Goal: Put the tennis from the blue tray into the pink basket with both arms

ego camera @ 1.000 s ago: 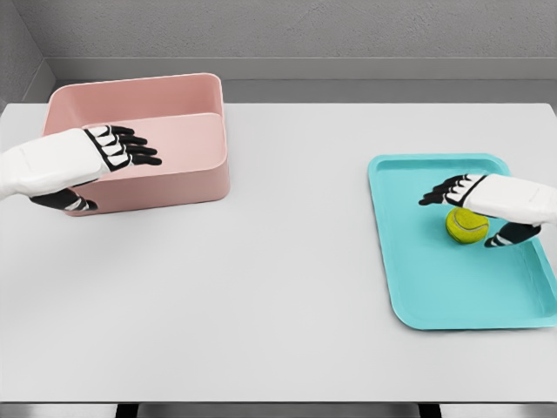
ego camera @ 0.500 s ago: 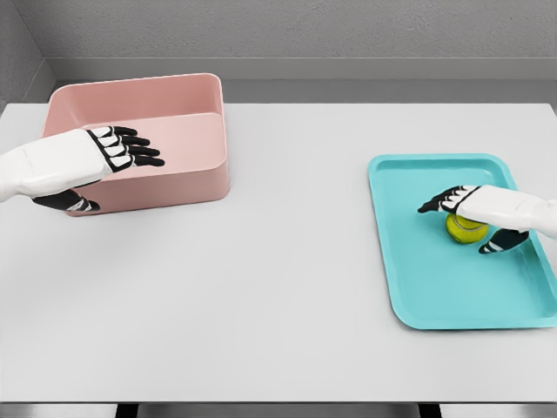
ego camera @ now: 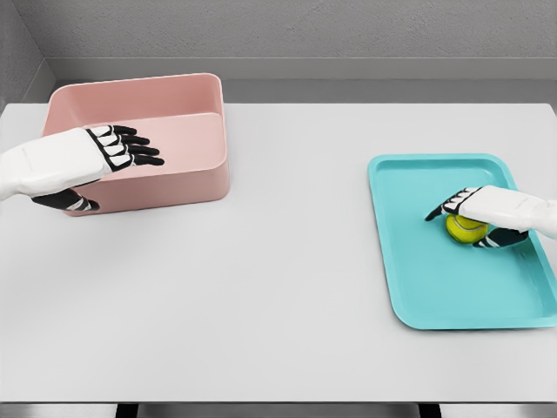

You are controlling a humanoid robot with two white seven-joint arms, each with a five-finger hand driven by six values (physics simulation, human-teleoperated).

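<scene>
Yellow-green tennis ball (ego camera: pixel 466 228) in the shallow turquoise plastic tray (ego camera: pixel 435 279) near the white table's (ego camera: pixel 287 287) right edge, grasped from above by right hand (ego camera: pixel 481 212). Left hand (ego camera: pixel 104 152), fingers extended, over the pink rectangular basket (ego camera: pixel 174 109) at the far-left corner.

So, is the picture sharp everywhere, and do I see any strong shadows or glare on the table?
Head view: sharp throughout, no blur; light is soft and even, with no glare on the white table; only faint shadows show under the pink basket, and under the right robot hand beside the tennis ball on the blue tray.
</scene>
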